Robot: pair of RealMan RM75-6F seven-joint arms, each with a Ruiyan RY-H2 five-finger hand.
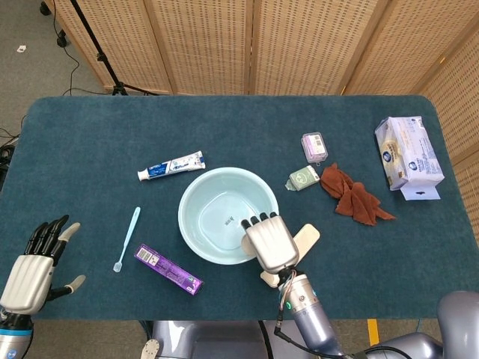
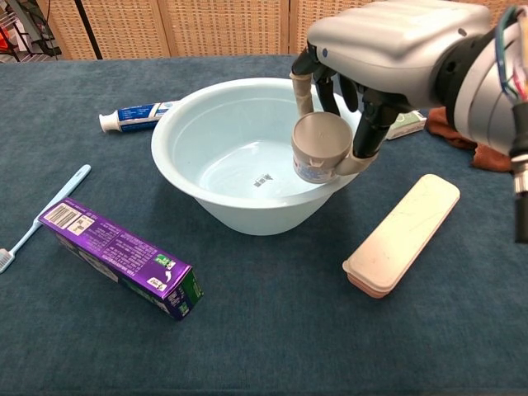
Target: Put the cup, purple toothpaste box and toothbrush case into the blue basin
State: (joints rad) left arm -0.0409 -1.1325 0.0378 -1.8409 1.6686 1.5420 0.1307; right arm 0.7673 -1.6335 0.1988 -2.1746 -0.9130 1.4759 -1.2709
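Observation:
My right hand [image 2: 379, 49] [image 1: 268, 241] holds the beige cup [image 2: 319, 146] over the right inside of the blue basin [image 2: 198, 111] [image 1: 196, 196], the cup's mouth facing the chest camera. In the head view the hand hides part of the cup. The purple toothpaste box [image 2: 120, 256] [image 1: 168, 269] lies on the cloth left of the basin's front. The beige toothbrush case [image 2: 403, 233] [image 1: 306, 238] lies to the basin's right, partly under my right arm in the head view. My left hand [image 1: 34, 265] hovers at the near left corner, fingers spread, holding nothing.
A toothpaste tube [image 1: 171, 165] and a light blue toothbrush [image 1: 127, 238] lie left of the basin. Right of it are a small green packet [image 1: 303, 178], a purple box [image 1: 314, 146], a brown cloth [image 1: 352, 196] and a wipes pack [image 1: 409, 152].

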